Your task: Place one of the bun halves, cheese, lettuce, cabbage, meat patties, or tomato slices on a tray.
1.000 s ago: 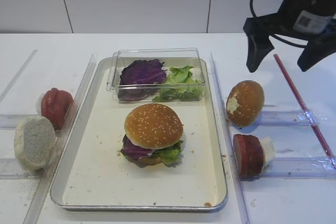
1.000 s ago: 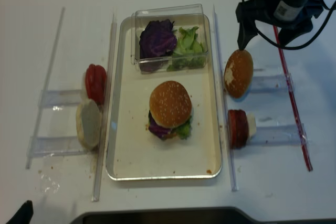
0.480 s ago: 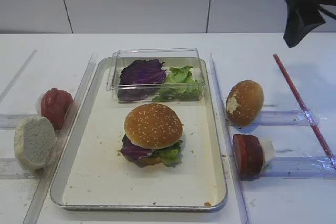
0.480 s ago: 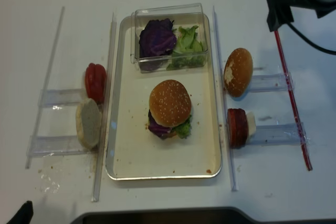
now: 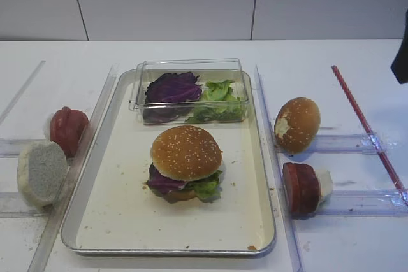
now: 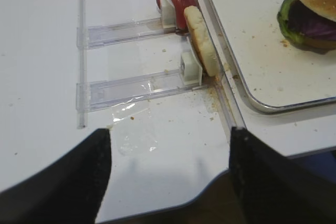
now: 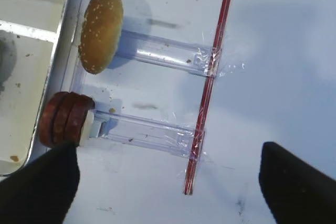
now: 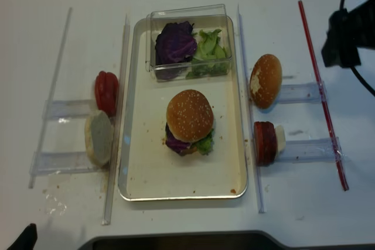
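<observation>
The tray lies mid-table, its far end holding a clear box of cabbage and lettuce. The seeded bun top crowns the burger stack at tray centre. The right gripper hangs wide open and empty at the right; the left gripper is likewise spread, holding nothing.

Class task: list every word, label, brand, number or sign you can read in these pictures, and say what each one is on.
None: no readable text shows in any view.
The tray, the clear box, the sesame bun and the red rod carry no print.
The right arm shows no legible label.
</observation>
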Motion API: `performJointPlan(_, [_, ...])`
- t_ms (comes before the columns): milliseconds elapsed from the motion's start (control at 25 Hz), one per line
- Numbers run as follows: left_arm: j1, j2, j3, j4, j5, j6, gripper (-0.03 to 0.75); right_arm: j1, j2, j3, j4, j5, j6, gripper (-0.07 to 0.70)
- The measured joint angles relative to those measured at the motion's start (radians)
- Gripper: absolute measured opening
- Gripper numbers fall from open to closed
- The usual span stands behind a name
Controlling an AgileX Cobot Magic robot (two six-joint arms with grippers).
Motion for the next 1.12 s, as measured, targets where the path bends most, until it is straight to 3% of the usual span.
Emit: performJointPlan(1120, [0.0, 0.0, 0.0, 0.0, 0.0, 0.0, 0.44, 0.0, -0.713, 0.476, -0.008, 0.018, 0.047, 0.693])
